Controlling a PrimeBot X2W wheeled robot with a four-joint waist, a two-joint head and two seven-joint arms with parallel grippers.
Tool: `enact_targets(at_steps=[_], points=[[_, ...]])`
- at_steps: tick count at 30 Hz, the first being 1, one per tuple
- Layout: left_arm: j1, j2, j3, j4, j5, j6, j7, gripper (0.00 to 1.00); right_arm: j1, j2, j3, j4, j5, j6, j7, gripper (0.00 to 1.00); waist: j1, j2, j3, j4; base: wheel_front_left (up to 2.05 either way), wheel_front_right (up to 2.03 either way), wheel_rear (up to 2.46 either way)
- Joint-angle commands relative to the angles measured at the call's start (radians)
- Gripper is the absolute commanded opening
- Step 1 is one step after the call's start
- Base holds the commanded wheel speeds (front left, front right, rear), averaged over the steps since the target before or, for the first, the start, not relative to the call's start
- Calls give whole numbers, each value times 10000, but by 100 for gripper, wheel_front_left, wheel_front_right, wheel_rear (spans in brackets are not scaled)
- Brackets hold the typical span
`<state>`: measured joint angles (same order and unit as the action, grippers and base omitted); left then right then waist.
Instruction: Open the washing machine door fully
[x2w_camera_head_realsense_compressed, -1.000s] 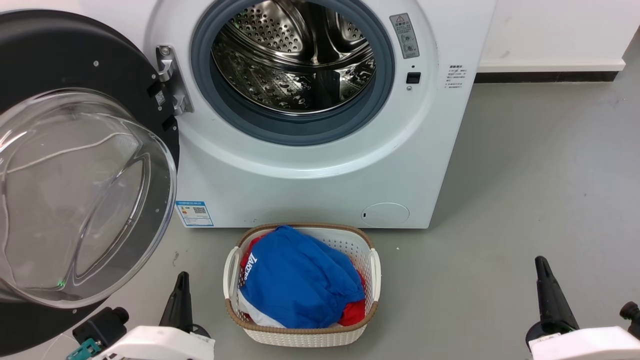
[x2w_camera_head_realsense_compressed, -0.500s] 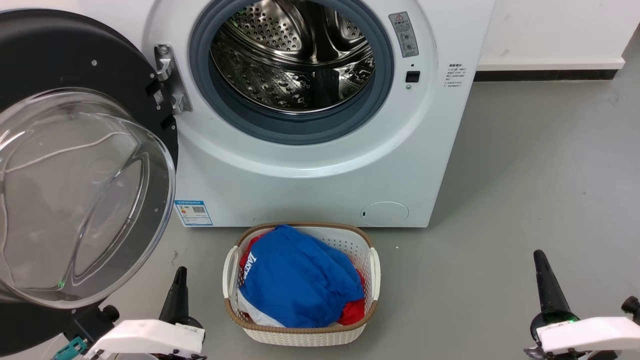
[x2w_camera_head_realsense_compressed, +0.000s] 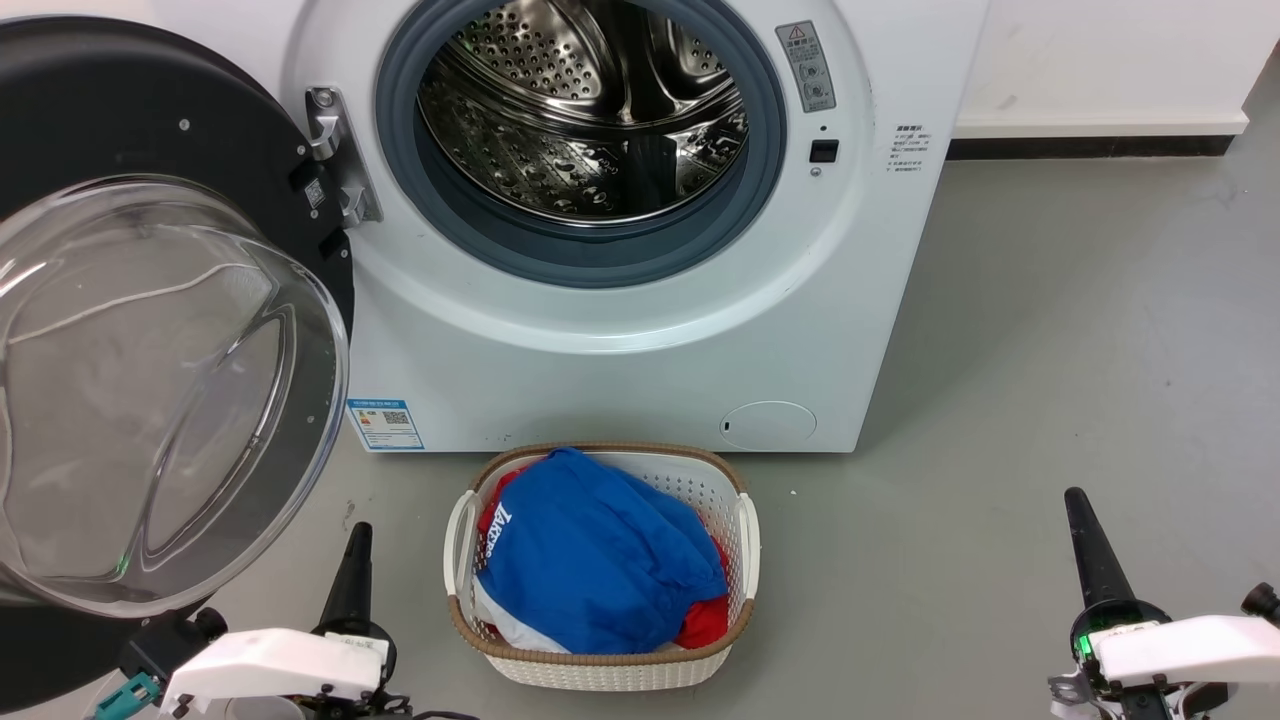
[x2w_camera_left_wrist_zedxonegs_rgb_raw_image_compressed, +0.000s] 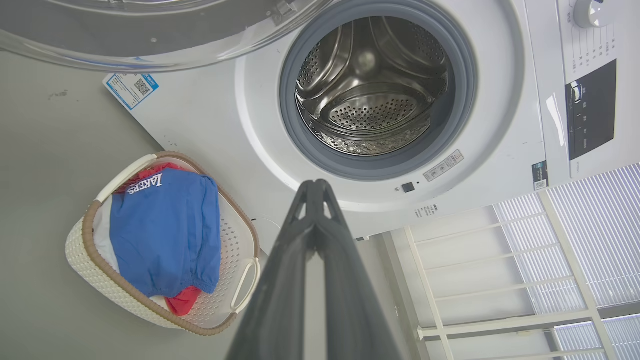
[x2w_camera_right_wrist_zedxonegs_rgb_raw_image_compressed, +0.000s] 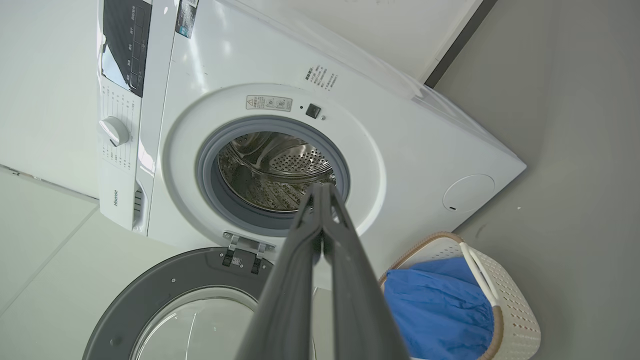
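Note:
The white washing machine stands ahead with its steel drum exposed inside a grey gasket. Its round black door, with a clear bulging glass bowl, is swung wide open to the left on its hinge. In the wrist views the door also hangs clear of the opening. My left gripper sits low, just right of the door's lower edge, fingers shut on nothing. My right gripper is far right over the floor, shut and empty.
A white woven basket holding blue and red clothes stands on the grey floor right in front of the machine, between my two grippers. A white wall with a dark skirting runs behind at the right.
The door has not moved. Both white forearms have moved slightly higher in the head view, and the right gripper's tip has risen a little. The picture has shifted slightly.

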<state>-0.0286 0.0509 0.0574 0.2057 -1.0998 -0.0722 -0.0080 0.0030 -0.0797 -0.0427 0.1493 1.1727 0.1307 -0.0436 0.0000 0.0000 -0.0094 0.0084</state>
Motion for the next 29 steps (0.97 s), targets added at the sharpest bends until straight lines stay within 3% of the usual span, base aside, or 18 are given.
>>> enact_targets(at_steps=[1,29], points=[[-277,-5,58,-38,-316,-102,76,0,-218,-68,-30,2,316,1,76,0,0,0,4,-2,0,0,0],[-609,-10,351,205,-2947,-375,720,0,-747,-30,-191,523,2736,2,725,0,0,0,63,-42,0,0,0]])
